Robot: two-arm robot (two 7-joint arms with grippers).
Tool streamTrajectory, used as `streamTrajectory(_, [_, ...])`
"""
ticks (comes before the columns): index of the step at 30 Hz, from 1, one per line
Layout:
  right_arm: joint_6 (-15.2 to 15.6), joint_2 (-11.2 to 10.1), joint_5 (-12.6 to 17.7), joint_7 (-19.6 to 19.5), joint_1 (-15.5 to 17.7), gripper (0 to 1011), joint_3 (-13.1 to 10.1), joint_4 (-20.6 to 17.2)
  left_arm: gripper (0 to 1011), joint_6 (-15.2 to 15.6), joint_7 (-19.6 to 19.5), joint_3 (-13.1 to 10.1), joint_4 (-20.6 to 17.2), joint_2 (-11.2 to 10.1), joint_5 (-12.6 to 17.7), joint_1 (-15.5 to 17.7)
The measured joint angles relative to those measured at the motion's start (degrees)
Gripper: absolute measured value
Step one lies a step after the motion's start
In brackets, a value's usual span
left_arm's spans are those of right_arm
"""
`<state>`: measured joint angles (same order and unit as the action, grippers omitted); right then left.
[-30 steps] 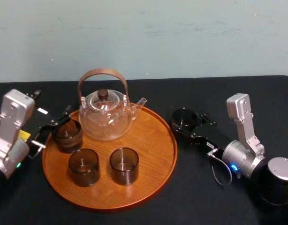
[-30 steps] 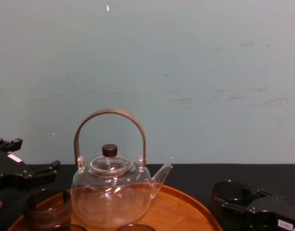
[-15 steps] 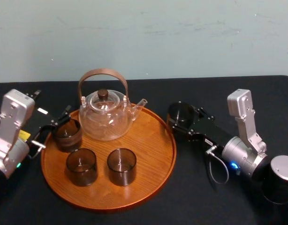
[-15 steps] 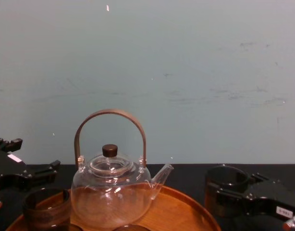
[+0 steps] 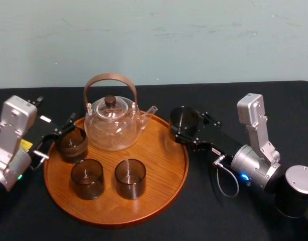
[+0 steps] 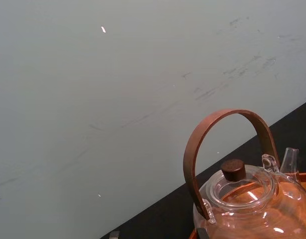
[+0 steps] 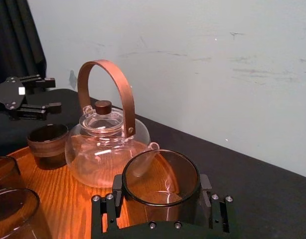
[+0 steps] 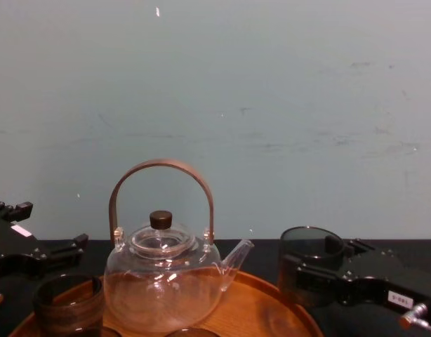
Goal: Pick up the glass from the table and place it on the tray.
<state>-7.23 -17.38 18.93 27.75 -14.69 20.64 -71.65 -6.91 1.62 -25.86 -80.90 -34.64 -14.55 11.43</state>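
My right tool (image 5: 188,131) is clamped on the glass (image 5: 184,119). The glass stands upright, mouth up, at about 2 o'clock on the tray (image 5: 166,168), right over its rim and, I judge, lifted off the table (image 5: 219,216). The move turns on one line: bare wood lies toward 8 o'clock from the glass, between the teapot (image 5: 113,125) spout and the nearest of the three glasses (image 5: 130,177) already set down. My right arm is far the nearer. My left tool (image 5: 54,136) waits with fingers spread at the tray's 10 o'clock. The head view gives this layout from above. The chest view shows the glass side-on, just beside the spout, but I cannot tell its clearance over the rim. The right wrist view shows orange wood through the glass wall.
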Motion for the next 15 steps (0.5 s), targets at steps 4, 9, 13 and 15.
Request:
streamTrajectory(4, [-0.02,0.24,0.05,0.26,-0.45,904,0.58,0.27,1001,0.00,0.00,0.00,0.00,0.00,0.00,0.00])
streamTrajectory(9, [-0.19,1.00,-0.02,0.79,-1.58,904,1.66,1.68,1002,0.00,0.00,0.00,0.00,0.00,0.00,0.00])
streamTrajectory(13, [-0.41,1.58,-0.07,1.12,-2.39,904,2.33,2.80,1001,0.00,0.00,0.00,0.00,0.00,0.00,0.00])
streamTrajectory(15, [-0.48,1.82,-0.12,1.26,-2.74,904,2.65,3.24,1001,0.00,0.00,0.00,0.00,0.00,0.00,0.00])
